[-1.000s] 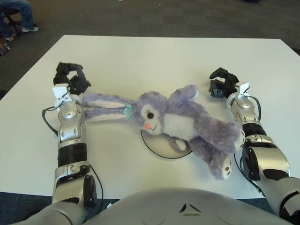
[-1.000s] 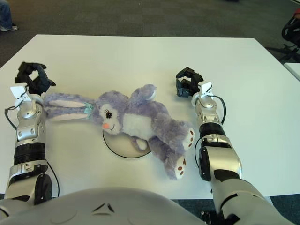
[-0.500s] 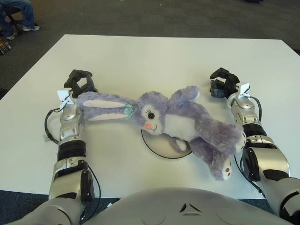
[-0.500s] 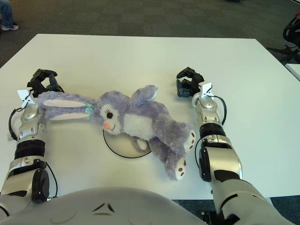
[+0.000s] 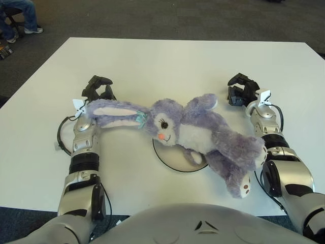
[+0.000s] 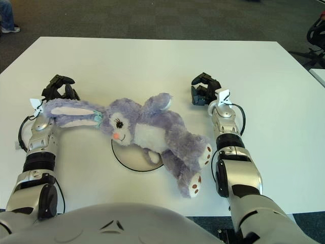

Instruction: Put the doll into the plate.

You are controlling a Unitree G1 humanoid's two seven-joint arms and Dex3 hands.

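My left hand (image 5: 98,88) sits left of centre in the frame, at the tip of the plush bunny's long ears (image 5: 112,113). Its dark fingers are curled, and the ear tips hide the palm, so I cannot tell whether I am pinching the ear or only pressing against it. Over the last second this hand has travelled a little rightward and slightly down, from just left of the ear tips to just behind the ears, and the ears have bunched in toward the head with it. So I judge that I am herding the toy toward the middle.

The purple bunny doll (image 5: 193,133) lies slantwise across the centre, head left of middle, feet (image 5: 244,186) down at the lower right. Its chest and belly cover the upper right part of the round white plate (image 5: 170,157), while ears, arm and legs spill onto the white table (image 5: 152,61). It is only partly on the plate.

My right hand (image 5: 240,90) shows at the upper right, beside the bunny's raised arm (image 5: 202,102) but apart from it, fingers clenched on nothing, and has not shifted.
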